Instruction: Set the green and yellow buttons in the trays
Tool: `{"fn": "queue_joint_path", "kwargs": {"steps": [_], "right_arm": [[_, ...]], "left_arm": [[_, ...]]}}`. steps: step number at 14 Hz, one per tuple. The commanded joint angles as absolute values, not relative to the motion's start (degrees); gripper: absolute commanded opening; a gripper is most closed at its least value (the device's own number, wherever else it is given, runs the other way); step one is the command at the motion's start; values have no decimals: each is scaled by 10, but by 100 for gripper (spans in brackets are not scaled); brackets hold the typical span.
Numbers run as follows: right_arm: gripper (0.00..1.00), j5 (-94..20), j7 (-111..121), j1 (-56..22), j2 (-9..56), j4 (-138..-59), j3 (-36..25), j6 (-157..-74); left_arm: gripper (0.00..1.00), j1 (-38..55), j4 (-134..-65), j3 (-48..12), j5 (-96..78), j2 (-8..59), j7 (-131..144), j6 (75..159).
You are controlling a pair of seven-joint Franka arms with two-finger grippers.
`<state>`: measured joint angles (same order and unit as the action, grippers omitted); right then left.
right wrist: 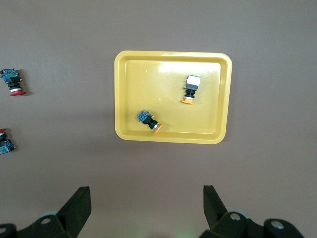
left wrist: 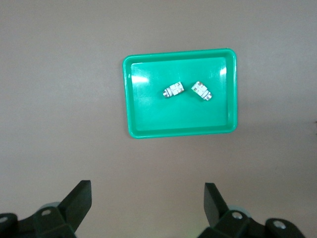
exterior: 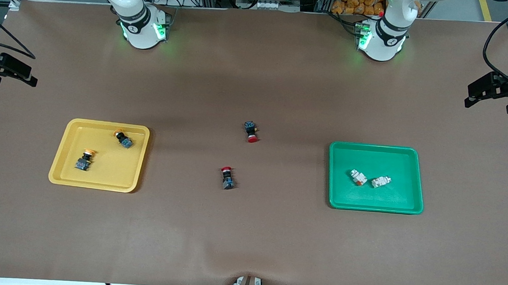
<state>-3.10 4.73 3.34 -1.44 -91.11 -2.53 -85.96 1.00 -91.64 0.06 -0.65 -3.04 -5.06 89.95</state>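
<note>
Front view: you are looking at a brown table point(exterior: 248, 230) with both arms pulled up and away, waiting. Only their bases are showing along the top edge, and the dark shapes at the side edges are the two grippers, open and empty. The yellow tray point(exterior: 70, 149) is sitting toward the right arm's end, carrying two yellow buttons: one point(exterior: 123, 138) farther from the camera, one point(exterior: 85, 159) nearer. The green tray point(exterior: 339, 196) is sitting toward the left arm's end, with two green buttons point(exterior: 358, 177) point(exterior: 381, 181) lying just beside each other in it. Their greenish tips are hard to make out; one is showing a small orange spot instead. Two red buttons are lying on the bare table between the trays, one point(exterior: 250, 131) farther from the camera, one point(exterior: 227, 178) nearer, well apart.

Left wrist view: you are seeing the left gripper point(left wrist: 147, 206) hanging high over the table beside the green tray point(left wrist: 130, 94), its fingers point(left wrist: 79, 201) spread wide, holding nothing and touching nothing. The finger bases are being cut off by the frame edge. Both green buttons point(left wrist: 173, 91) point(left wrist: 201, 90) are resting on their sides in the tray.

Right wrist view: the right gripper point(right wrist: 147, 206) is likewise hanging high, fingers point(right wrist: 79, 203) standing wide apart and empty, over the table beside the yellow tray point(right wrist: 121, 99). Both yellow buttons point(right wrist: 190, 89) point(right wrist: 149, 120) are lying inside. The two red buttons point(right wrist: 11, 82) point(right wrist: 5, 142) are showing at the frame edge, the second partly cut off.
</note>
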Motion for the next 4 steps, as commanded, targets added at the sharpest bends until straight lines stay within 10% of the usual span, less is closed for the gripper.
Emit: {"fn": "queue_joint_path", "kwargs": {"steps": [1,4], "right_arm": [[100,-16,23,35,-36,-937,-15,-865],[100,-16,20,26,-37,-937,-20,-863]], "left_arm": [[100,11,-907,1,-12,-23,-48,889],[100,9,-908,1,-13,-21,-51,889]]}}
